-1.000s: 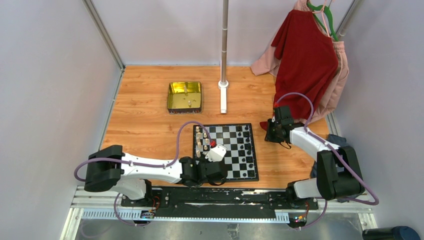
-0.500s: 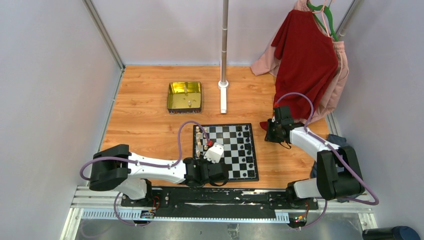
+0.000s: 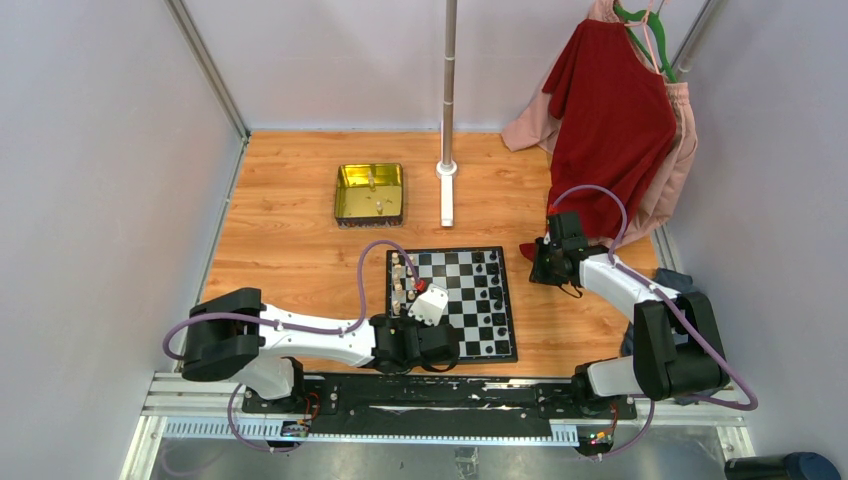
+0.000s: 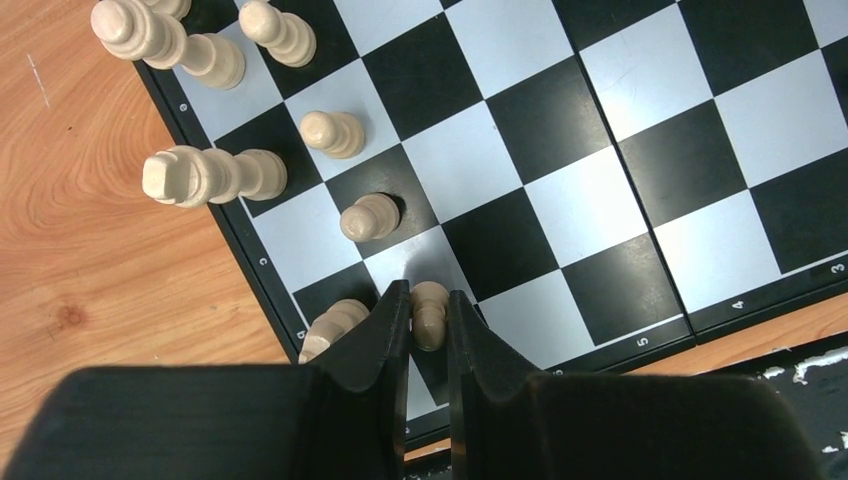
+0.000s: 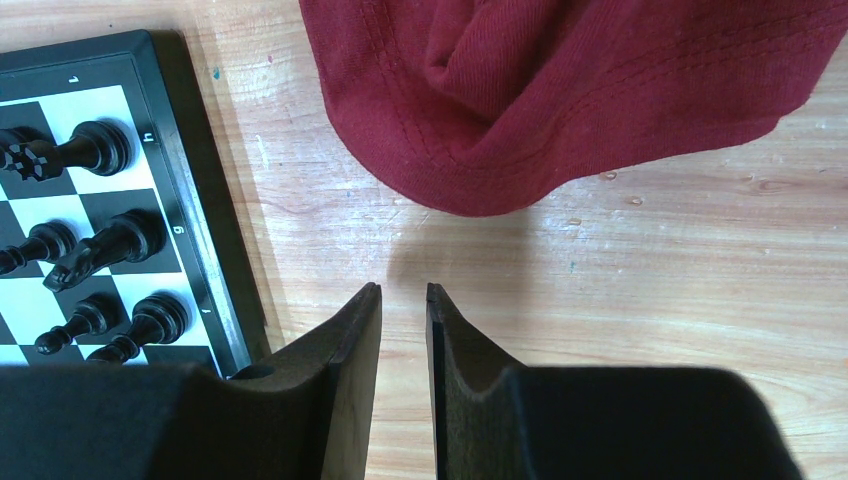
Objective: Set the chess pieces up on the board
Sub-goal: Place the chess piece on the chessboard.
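The black and white board lies near the table's front edge. Cream pieces stand along its left columns and black pieces along its right. My left gripper is over the board's near left part. In the left wrist view it is shut on a cream pawn above the board. Other cream pawns stand just ahead, and another cream piece is beside the left finger. My right gripper is empty, its jaws a narrow gap apart, over bare wood right of the board. Black pieces stand at that edge.
A gold tin holding a few pieces sits behind the board on the left. A metal pole with a flat foot stands at the back centre. Red cloth hangs at the back right; its hem lies just ahead of my right gripper.
My left arm has shifted slightly, its gripper staying over the board's left columns with the pawn. The right arm has not moved.
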Tool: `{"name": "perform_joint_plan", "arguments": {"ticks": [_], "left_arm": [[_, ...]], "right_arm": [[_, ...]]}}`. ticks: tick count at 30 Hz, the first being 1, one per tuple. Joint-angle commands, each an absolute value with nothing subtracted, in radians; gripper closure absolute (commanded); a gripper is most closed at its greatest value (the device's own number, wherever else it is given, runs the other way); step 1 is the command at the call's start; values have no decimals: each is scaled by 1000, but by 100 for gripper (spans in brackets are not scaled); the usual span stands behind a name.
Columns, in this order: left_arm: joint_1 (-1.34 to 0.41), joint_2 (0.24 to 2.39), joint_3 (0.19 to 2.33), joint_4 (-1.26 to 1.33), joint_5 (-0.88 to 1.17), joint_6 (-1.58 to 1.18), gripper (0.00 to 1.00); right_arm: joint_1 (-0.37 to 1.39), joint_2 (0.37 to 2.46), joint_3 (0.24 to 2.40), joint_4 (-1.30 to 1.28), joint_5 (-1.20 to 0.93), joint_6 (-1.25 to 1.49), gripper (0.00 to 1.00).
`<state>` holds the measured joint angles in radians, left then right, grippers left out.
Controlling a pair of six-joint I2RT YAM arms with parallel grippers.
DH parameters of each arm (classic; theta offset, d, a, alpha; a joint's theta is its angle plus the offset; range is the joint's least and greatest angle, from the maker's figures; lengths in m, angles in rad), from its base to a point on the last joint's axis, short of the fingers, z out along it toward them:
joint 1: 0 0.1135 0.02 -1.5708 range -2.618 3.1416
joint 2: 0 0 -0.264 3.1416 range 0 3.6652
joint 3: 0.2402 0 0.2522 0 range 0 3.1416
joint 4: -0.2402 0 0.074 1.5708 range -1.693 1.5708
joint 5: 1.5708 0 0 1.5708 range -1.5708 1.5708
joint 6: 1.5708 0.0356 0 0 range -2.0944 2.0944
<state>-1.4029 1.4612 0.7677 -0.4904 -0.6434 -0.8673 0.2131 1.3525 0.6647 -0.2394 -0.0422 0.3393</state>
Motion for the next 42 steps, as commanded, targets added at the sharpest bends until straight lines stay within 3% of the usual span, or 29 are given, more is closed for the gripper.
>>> {"name": "perform_joint_plan", "arguments": {"ticks": [1,9,12,26,42], "left_arm": [[-1408,1476,792,-511,-693,-888,89],[-1408,1478,799,-530,-710,-892,83],[-1408,1481,805,-531,-713,-888,76],[-1408,1485,807,-531,-714,-879,67],[-1408,1448,858,-576,-715,-861,69]], "right_arm": [[199,1339,663,-261,-42,321,72],[199,1344,663,-261,-40,320,72],[199,1345,664,-261,-38,320,72],[199,1350,667,-263,-34,319,72],[199,1341,675,-271,-35,316,72]]}}
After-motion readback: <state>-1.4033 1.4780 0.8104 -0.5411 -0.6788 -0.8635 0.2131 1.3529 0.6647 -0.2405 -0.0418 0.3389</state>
